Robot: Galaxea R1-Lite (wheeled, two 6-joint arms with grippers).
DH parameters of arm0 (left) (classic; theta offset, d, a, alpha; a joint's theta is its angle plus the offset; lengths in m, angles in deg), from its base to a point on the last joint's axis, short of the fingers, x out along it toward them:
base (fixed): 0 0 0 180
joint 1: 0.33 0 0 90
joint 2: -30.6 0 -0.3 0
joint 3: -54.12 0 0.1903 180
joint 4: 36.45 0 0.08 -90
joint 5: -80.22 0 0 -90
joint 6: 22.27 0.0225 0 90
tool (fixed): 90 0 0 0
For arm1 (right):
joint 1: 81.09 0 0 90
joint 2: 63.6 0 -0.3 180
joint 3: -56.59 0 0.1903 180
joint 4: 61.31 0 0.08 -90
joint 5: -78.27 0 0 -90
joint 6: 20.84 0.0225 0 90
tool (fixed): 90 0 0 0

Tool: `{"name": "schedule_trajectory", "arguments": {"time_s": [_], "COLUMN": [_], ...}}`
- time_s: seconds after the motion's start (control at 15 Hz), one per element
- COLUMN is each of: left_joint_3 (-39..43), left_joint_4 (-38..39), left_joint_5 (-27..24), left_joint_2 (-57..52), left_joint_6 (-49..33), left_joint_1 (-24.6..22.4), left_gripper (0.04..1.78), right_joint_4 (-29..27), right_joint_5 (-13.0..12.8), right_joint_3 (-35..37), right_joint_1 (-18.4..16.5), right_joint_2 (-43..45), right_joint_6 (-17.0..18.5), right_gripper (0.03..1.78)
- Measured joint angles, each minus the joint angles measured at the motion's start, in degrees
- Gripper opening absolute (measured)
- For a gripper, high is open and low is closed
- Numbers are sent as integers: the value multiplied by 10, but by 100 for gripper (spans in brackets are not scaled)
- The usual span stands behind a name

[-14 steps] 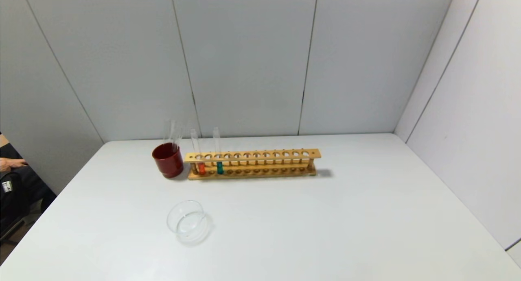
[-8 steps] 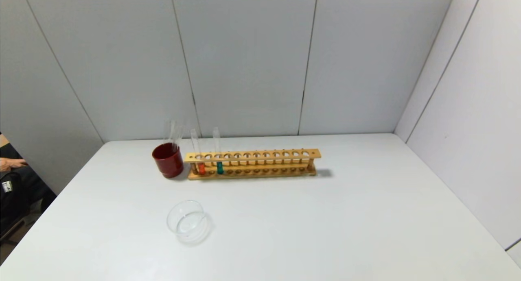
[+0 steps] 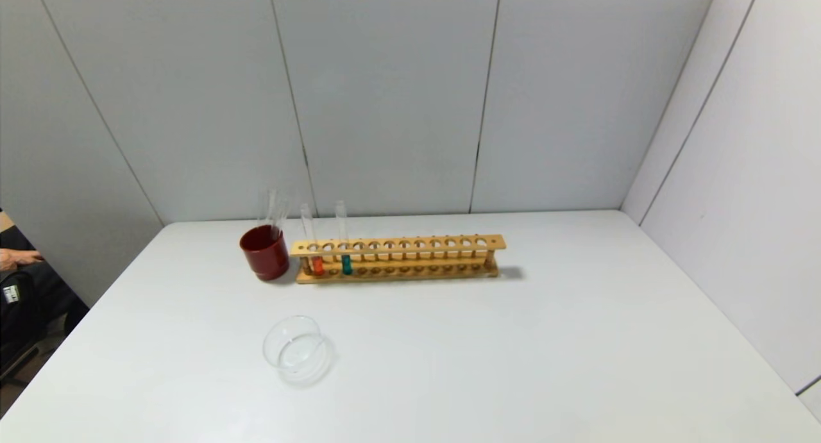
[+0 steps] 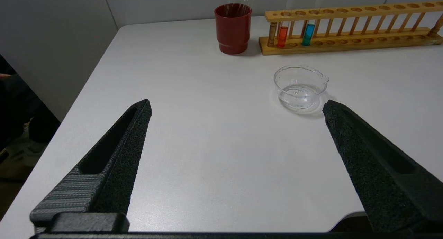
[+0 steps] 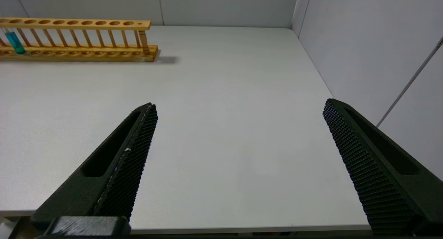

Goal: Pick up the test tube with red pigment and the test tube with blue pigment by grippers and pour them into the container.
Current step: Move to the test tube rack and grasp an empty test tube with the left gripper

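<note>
1. Left gripper and right gripper are held spread wide at the table's near edge, empty.
2. The container sits mid-table, unobstructed.
3. Farther back, the red-pigment test tube and blue-pigment test tube are seated upright in the wooden rack, beside a dark red cup.

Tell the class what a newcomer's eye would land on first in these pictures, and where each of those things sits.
The long wooden rack at the back of the white table stands out, with the test tube with red pigment and the test tube with blue pigment upright at its left end. A dark red cup stands just left of it, and the clear container sits nearer. The left gripper and right gripper wait open at the near edge.
</note>
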Motion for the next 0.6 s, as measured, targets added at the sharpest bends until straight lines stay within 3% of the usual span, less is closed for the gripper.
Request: {"name": "schedule_trajectory", "arguments": {"time_s": [0.6], "left_joint_3": [0], "left_joint_4": [2], "left_joint_5": [1], "left_joint_2": [0], "left_joint_6": [1], "left_joint_1": [0], "left_gripper": [175], "right_joint_4": [0], "right_joint_5": [0], "right_joint_3": [0], "right_joint_1": [0], "right_joint_2": [0], "right_joint_6": [0], "right_gripper": [175]}}
